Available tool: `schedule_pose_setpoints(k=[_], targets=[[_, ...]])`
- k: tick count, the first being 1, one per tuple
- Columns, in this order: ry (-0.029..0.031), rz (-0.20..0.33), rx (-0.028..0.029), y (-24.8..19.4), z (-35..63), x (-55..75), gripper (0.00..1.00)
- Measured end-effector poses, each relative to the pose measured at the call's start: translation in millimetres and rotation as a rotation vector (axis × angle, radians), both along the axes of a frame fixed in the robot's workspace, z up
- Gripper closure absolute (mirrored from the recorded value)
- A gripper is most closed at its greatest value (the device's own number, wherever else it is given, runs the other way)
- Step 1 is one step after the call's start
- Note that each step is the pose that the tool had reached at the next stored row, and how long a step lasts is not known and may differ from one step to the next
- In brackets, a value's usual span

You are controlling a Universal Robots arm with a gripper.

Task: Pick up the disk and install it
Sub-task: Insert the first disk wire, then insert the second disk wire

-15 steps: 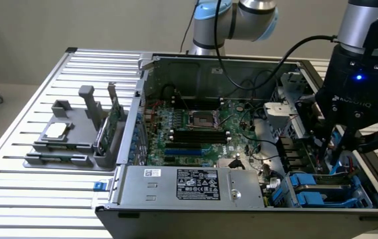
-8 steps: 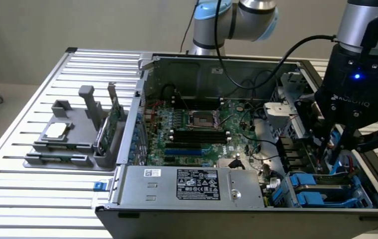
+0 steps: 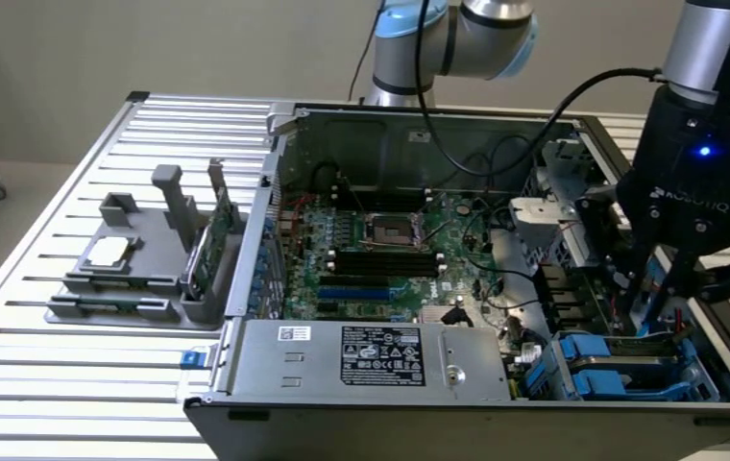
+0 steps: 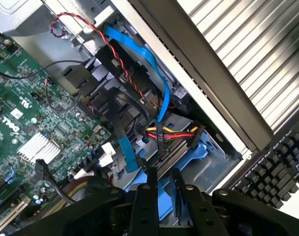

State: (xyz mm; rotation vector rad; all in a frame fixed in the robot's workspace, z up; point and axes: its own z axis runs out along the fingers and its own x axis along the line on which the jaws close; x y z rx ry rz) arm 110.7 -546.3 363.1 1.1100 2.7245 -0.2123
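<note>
Soft, even room light fell from above in the exterior view, leaving the ribbed table [image 3: 32,317] pale and bright with barely a shadow. The inside of the computer case [image 3: 378,134] sat dimmer, with the deepest shade around the drive bays [image 3: 621,370]. A small blue indicator light [image 3: 705,151] glowed on the dark body of the gripper [image 3: 663,288]. In the wrist view the ribbed table glared almost white, the heatsink [image 4: 39,147] glinted, and the gripper stood as a black, underlit shape against the brighter boards.
</note>
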Motion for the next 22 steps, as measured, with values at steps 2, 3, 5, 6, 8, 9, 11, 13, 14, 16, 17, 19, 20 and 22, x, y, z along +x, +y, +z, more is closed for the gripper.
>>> schedule_pose_setpoints(k=[2,3,5,6,8,9,11,13,14,16,17,19,20,22], targets=[[-0.0001,-0.005,0.0,-3.4,0.5,0.0,0.75],[0.0,-0.007,0.0,-4.7,0.9,0.0,0.75],[0.0,-0.012,0.0001,-6.3,2.0,0.0,0.75],[0.0,-0.014,-0.0001,-6.6,3.5,0.0,0.75],[0.0002,-0.016,0.0001,-6.9,8.4,0.0,0.75],[0.0003,-0.017,0.0003,-6.9,11.3,0.0,0.75],[0.0006,-0.019,0.0015,-7.3,15.2,0.0,0.75],[0.0008,-0.019,0.0017,-7.5,15.3,0.0,0.75],[0.0008,-0.019,0.0018,-7.5,15.3,0.0,0.75],[0.0008,-0.019,0.002,-7.5,15.3,0.0,0.75],[0.0008,-0.019,0.0023,-7.5,15.4,0.0,0.75],[0.0008,-0.019,0.0028,-7.5,15.4,0.0,0.75],[0.0008,-0.019,0.0029,-7.5,15.4,0.0,0.75],[0.0009,-0.019,0.0031,-7.5,15.4,0.0,0.75]])
